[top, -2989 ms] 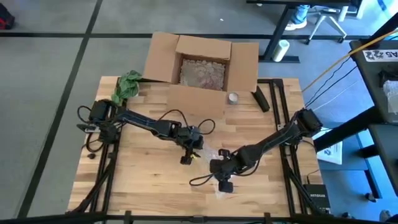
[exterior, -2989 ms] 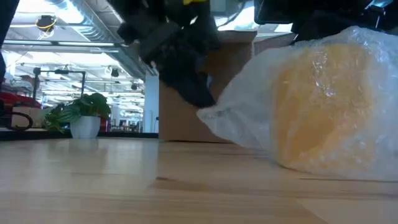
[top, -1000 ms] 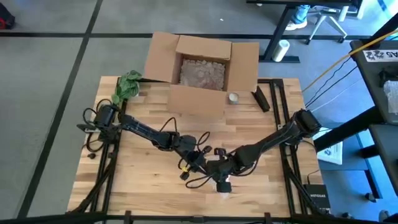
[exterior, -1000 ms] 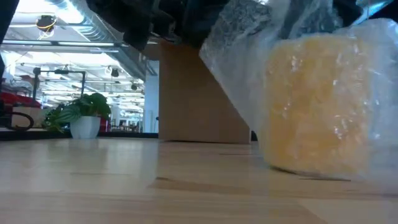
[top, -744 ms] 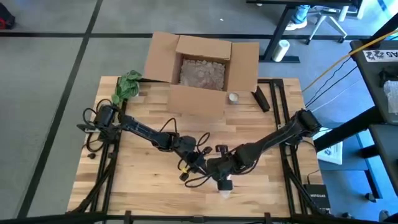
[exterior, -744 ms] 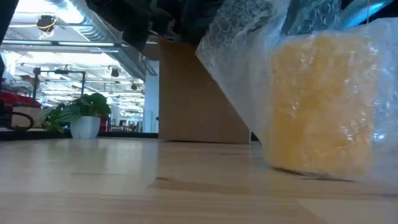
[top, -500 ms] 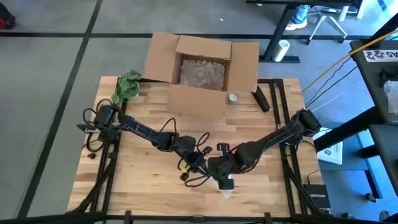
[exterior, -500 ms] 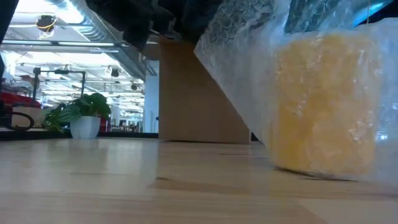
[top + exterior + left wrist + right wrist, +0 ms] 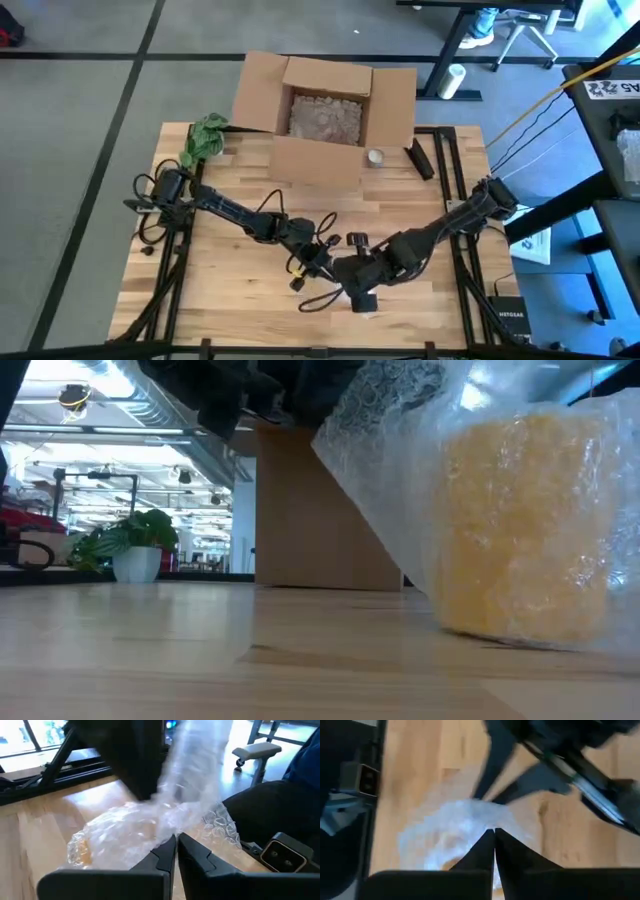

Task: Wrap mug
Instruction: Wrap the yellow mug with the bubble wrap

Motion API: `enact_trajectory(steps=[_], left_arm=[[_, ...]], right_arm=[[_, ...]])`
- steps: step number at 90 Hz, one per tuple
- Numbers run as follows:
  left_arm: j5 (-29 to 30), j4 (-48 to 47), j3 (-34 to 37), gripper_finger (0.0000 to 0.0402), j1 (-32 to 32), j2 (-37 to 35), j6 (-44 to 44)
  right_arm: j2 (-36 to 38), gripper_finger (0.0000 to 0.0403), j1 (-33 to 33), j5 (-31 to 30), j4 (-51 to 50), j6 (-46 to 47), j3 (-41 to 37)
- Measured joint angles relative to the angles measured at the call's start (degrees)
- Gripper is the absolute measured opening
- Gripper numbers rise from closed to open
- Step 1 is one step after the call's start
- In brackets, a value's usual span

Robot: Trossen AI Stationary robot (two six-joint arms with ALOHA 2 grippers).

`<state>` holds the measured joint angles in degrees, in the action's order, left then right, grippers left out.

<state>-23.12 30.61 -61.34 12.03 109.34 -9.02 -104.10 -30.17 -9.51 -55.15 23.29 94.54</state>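
Note:
The yellow mug (image 9: pixel 525 530) stands on its base on the wood table near the front edge, inside clear bubble wrap (image 9: pixel 385 430) that rises slanting above it. In the high view the arms hide it. My left gripper (image 9: pixel 318 262) is shut on the wrap just left of the mug. My right gripper (image 9: pixel 363 292) is shut on the wrap over the mug. Through the wrap, the mug shows yellow in the left wrist view (image 9: pixel 82 852). My left gripper pinches a bunched part of the bubble wrap (image 9: pixel 167 822) between its two fingers. The wrap runs from there down to the mug, which stands on the table. My right gripper pinches the gathered wrap (image 9: pixel 485 820) above the mug, pointing down at it.
An open cardboard box (image 9: pixel 325 110) stands at the far middle, with a small potted plant (image 9: pixel 203 138) to its left. A small round roll (image 9: pixel 375 157) and a black object (image 9: pixel 418 158) lie to its right. Loose cables (image 9: pixel 315 295) trail by the grippers. Bare wood (image 9: pixel 220 290) lies at the near left.
My right gripper has shifted a little toward the table's near edge, over the mug. The wrapped mug has slid slightly sideways on the table and stands more upright. Both grippers have kept the wrap.

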Motion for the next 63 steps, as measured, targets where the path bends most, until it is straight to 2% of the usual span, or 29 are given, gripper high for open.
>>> enact_trajectory(steps=[42,63], left_arm=[[0.45,0.0,0.02,0.0,-0.47,0.02,0.04],[0.89,0.0,0.04,0.0,-0.46,0.02,0.04]], right_arm=[[0.0,0.0,-0.55,-0.77,4.92,-2.41,-0.14],[0.0,0.0,-0.07,1.75,10.58,-2.55,-5.16]])
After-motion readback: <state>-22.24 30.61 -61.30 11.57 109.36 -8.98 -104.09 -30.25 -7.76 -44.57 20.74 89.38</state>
